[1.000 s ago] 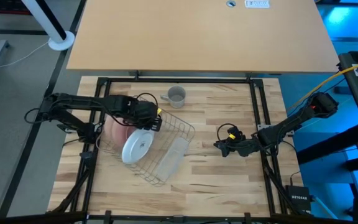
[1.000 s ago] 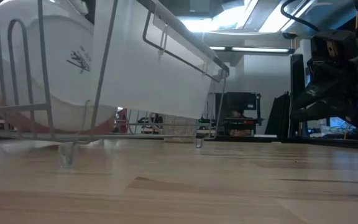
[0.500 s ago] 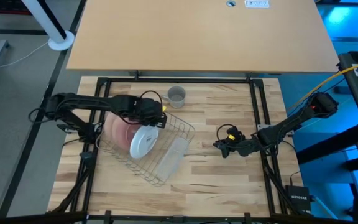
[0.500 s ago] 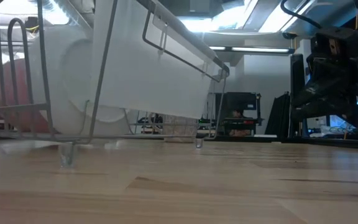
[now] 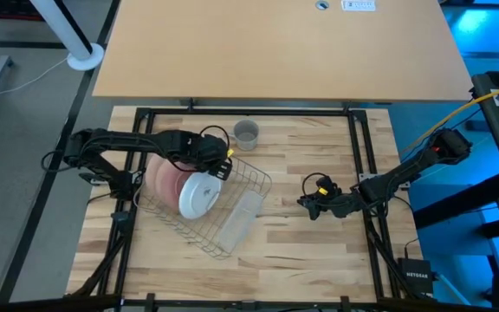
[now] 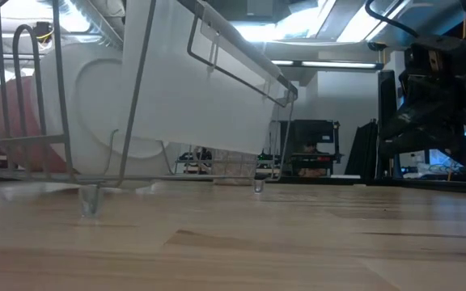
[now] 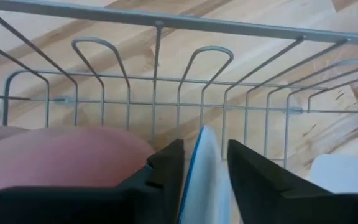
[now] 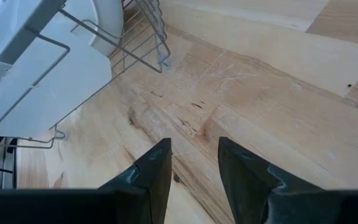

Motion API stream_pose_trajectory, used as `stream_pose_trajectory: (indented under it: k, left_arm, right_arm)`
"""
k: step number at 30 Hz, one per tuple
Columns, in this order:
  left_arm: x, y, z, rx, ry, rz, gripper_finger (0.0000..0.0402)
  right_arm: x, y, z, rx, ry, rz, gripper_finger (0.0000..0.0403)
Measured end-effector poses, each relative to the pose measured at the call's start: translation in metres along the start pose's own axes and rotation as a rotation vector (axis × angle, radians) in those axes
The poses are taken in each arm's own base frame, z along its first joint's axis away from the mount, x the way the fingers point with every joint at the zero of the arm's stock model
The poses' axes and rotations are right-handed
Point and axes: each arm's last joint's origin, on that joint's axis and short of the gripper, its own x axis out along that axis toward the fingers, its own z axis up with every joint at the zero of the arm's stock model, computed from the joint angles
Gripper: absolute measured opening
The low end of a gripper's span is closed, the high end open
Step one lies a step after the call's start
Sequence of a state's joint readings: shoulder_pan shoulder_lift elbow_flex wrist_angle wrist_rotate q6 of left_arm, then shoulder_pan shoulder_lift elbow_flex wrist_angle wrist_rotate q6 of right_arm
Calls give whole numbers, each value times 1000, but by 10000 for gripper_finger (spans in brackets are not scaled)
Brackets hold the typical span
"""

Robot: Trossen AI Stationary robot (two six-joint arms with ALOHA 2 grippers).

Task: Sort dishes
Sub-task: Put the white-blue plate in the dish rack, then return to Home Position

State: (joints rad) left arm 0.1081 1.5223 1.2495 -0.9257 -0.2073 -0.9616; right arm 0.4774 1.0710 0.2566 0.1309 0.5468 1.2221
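Observation:
A plate with a white back [image 5: 199, 195] and a green-blue face stands on edge in the wire rack [image 5: 251, 178]. It is next to two salmon-pink plates [image 5: 165, 179], which stand on edge in the rack's slots. My left gripper [image 5: 219, 165] is letting go of the white-backed plate's rim above the rack. In the low view the white back [image 6: 95, 105] shows in front of a pink plate [image 6: 19, 121]. My right gripper [image 5: 304, 201] is open and empty, low over the table to the right of the rack. My left gripper is letting go of the patterned plate's upper rim [image 7: 202, 163], still between its two fingers, one finger [image 7: 168, 169] on the blue face side and one [image 7: 252, 177] on the white back. The fingers come from above, slanting down. The plate stands nearly upright, its lower edge down in the rack.
A grey cup [image 5: 246, 133] stands on the table beyond the rack. A white plastic tray [image 5: 237, 218] hangs on the rack's near right side. A black frame [image 5: 360, 165] runs around the table top. Bare wood lies between the rack and my right gripper.
My left gripper has gone a little toward the table's far edge and tipped the white-backed plate up. The plate leaned with its back broadly showing; now it stands steeper, farther from the pink plates, its lower edge still in the rack.

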Motion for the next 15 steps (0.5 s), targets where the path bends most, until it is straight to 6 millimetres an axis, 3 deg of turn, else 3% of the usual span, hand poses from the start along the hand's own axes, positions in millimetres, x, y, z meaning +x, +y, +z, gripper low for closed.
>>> stream_pose_trajectory:
  k: [6, 15]
  left_arm:
    - [0, 8, 12, 26, 9, -1, 159]
    - [-19, 33, 34, 63, -52, -28, 168]
  right_arm:
    - [0, 0, 0, -1, 0, -1, 136]
    - [0, 0, 0, -1, 1, -1, 136]
